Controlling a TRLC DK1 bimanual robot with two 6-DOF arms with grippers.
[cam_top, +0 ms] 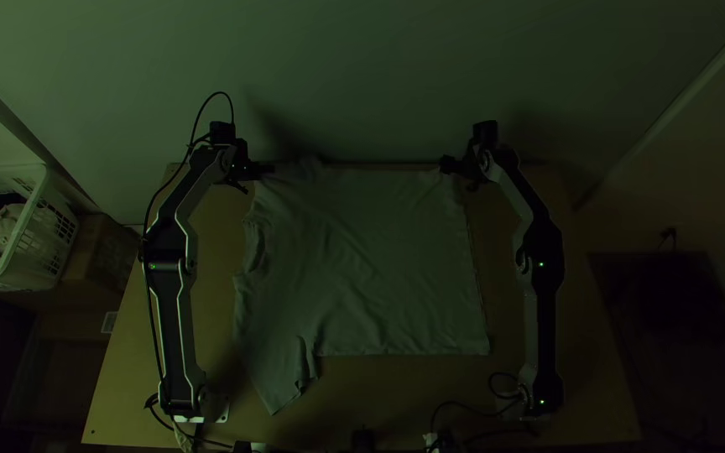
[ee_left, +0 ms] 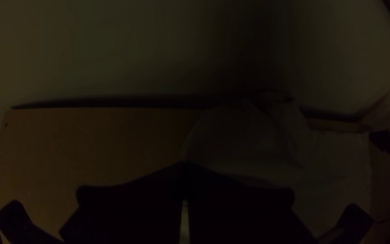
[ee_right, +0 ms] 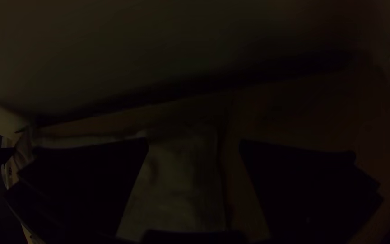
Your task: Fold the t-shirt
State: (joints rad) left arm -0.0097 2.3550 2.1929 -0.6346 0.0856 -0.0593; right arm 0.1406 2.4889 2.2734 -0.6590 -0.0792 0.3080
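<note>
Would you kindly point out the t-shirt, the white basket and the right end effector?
T-shirt [cam_top: 379, 268]: top view, middle of cloth.
White basket [cam_top: 44, 242]: top view, side wall.
Right end effector [ee_right: 194, 141]: right wrist view, midway between fingertips.

One shirt [cam_top: 371, 268] is counted on one worktop [cam_top: 589, 377]; two arms, left arm [cam_top: 174, 239] and right arm [cam_top: 541, 239]; two grippers, left gripper [cam_top: 272, 169] and right gripper [cam_top: 446, 164]; one basket [cam_top: 50, 239].

T-shirt [cam_top: 388, 260] on table [cam_top: 589, 361], basket [cam_top: 31, 214] left
</note>
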